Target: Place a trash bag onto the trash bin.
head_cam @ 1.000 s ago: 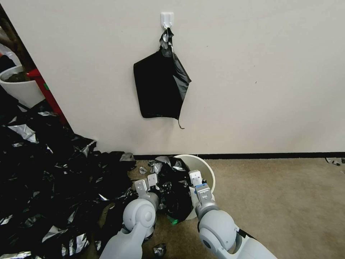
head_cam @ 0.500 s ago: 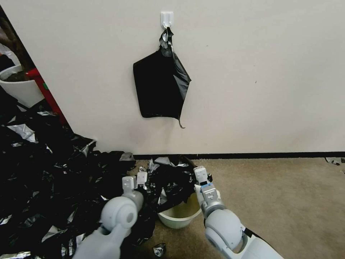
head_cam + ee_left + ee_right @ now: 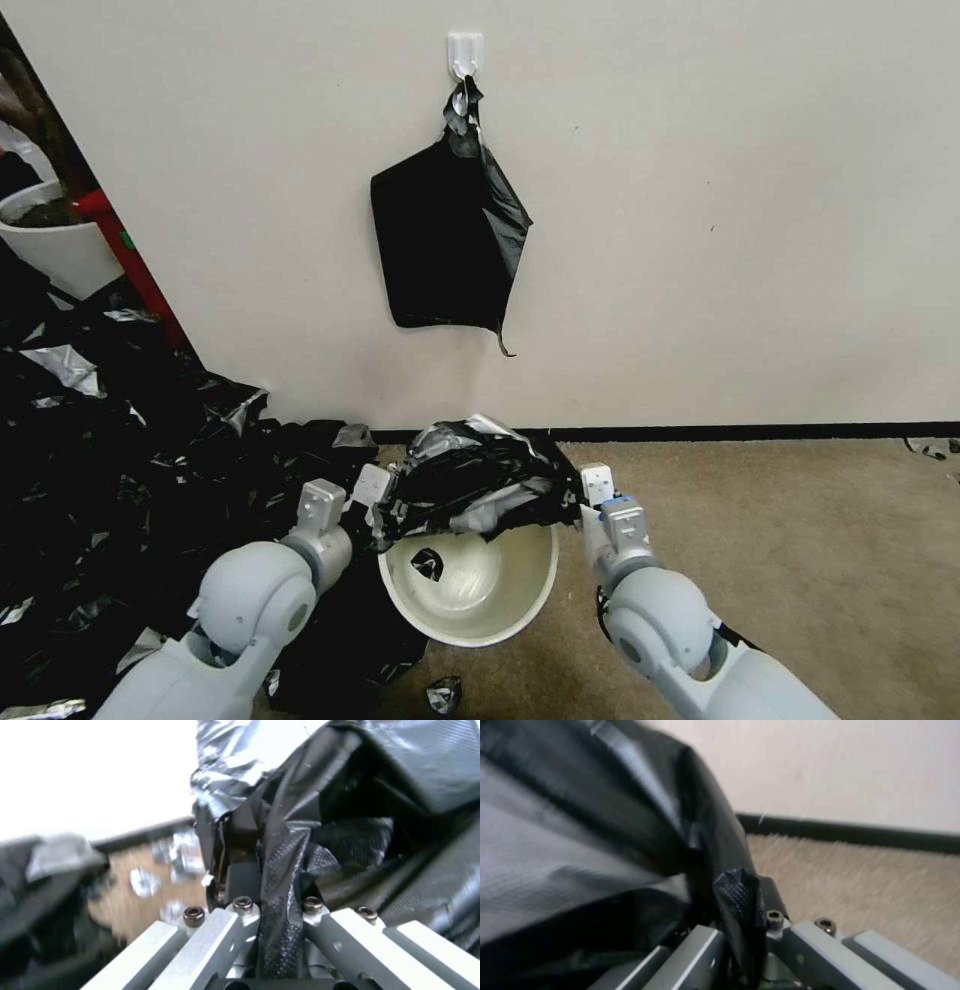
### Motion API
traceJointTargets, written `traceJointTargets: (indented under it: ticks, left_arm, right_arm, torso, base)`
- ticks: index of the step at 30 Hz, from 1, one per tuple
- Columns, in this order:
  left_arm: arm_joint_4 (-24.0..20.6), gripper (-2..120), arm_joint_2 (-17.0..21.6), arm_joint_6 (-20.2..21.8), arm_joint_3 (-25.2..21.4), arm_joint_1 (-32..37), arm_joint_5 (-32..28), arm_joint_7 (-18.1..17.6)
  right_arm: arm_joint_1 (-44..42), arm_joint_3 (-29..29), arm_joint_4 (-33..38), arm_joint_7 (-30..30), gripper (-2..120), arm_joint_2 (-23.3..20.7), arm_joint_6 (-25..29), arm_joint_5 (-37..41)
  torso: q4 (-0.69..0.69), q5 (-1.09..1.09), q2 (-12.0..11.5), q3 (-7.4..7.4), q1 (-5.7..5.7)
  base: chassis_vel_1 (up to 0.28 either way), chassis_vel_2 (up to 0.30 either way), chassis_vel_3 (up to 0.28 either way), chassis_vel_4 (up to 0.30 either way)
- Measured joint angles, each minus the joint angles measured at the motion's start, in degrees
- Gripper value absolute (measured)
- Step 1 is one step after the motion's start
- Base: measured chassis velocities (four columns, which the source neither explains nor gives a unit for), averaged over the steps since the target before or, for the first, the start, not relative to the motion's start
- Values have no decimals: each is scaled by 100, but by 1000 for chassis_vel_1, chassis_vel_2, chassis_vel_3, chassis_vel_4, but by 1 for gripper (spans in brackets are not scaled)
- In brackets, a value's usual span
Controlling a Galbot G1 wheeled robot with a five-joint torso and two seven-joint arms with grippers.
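The trash bag (image 3: 470, 480), glossy black film with grey sheen, hangs stretched between my two grippers, over the far rim of the trash bin (image 3: 520, 600). The cream-white bin stands on the carpet with its open mouth towards me and a small black scrap inside. My left gripper (image 3: 352, 495) is shut on the bag's left edge. The left wrist view shows a fold of the trash bag (image 3: 280, 877) pinched in the left gripper (image 3: 277, 907). My right gripper (image 3: 592, 498) is shut on the right edge. In the right wrist view the trash bag (image 3: 605, 832) runs into the right gripper (image 3: 740, 915).
A flat black pack (image 3: 445, 240) hangs from a wall hook (image 3: 465, 52) above the bin. A broad pile of black plastic shreds (image 3: 130, 460) covers the floor at left, with a white tub (image 3: 55, 250) behind it. Bare carpet (image 3: 800, 540) lies to the right.
Both grippers moved apart and pulled the bag wide and up. It was bunched on the bin's left side a second ago. The bin now shows nearer me with its inside uncovered.
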Motion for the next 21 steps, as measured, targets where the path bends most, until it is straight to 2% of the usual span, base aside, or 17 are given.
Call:
traceJointTargets:
  ticks: [3, 6, 8, 10, 12, 13, 14, 15, 18, 19, 21]
  left_arm:
    - [10, 2, -87, -209, -64, -64, -120, -43]
    - [92, 2, -305, -648, -167, -180, -415, -288]
    - [98, 2, -404, -740, -227, -204, -557, -314]
    - [98, 2, -646, -800, -419, -249, -868, -348]
    - [98, 3, -704, -800, -476, -251, -951, -369]
    - [96, 3, -773, -800, -556, -248, -1047, -409]
    - [95, 3, -804, -801, -600, -229, -1088, -463]
    - [95, 3, -804, -801, -600, -229, -1088, -463]
    - [204, 3, -772, -841, -600, -219, -1064, -641]
    - [204, 3, -772, -841, -600, -219, -1064, -641]
    - [323, 3, -740, -865, -507, -263, -950, -698]
  right_arm:
    - [-73, 9, 71, 1, 0, -69, -38, 263]
    - [-345, -167, 384, -110, 0, -155, 100, 998]
    - [-481, -257, 503, -195, 0, -128, 122, 1241]
    - [-683, -419, 591, -302, 0, 116, 133, 1667]
    - [-713, -438, 542, -358, 0, 225, 165, 1716]
    - [-725, -448, 386, -488, 2, 385, 352, 1695]
    - [-724, -455, 182, -676, 9, 506, 691, 1487]
    - [-724, -455, 182, -676, 9, 506, 691, 1487]
    - [-793, -533, -85, -936, 24, 454, 1698, -217]
    - [-793, -533, -85, -936, 24, 454, 1698, -217]
    - [-932, -537, -85, -938, 32, 309, 1863, -1250]
  torso:
    - [0, 0, 0, 0, 0]
    - [0, 0, 0, -1, 0]
    - [0, -1, 0, 0, 0]
    - [-1, 0, 0, -1, 0]
    - [0, -1, 0, -1, 0]
    - [0, 0, 0, -1, 0]
    - [1, 1, 0, 0, 0]
    - [1, 1, 0, 0, 0]
    - [2, 1, 0, -1, 0]
    - [2, 1, 0, -1, 0]
    - [2, -1, 0, 0, -1]
  base:
    - [0, 0, 0, 0]
    - [0, 0, 0, 0]
    - [0, 0, 0, 0]
    - [0, 0, 0, 0]
    - [0, 0, 0, 0]
    - [0, 0, 0, 0]
    - [0, 0, 0, 0]
    - [0, 0, 0, 0]
    - [0, 0, 0, 0]
    - [0, 0, 0, 0]
    - [0, 0, 0, 0]
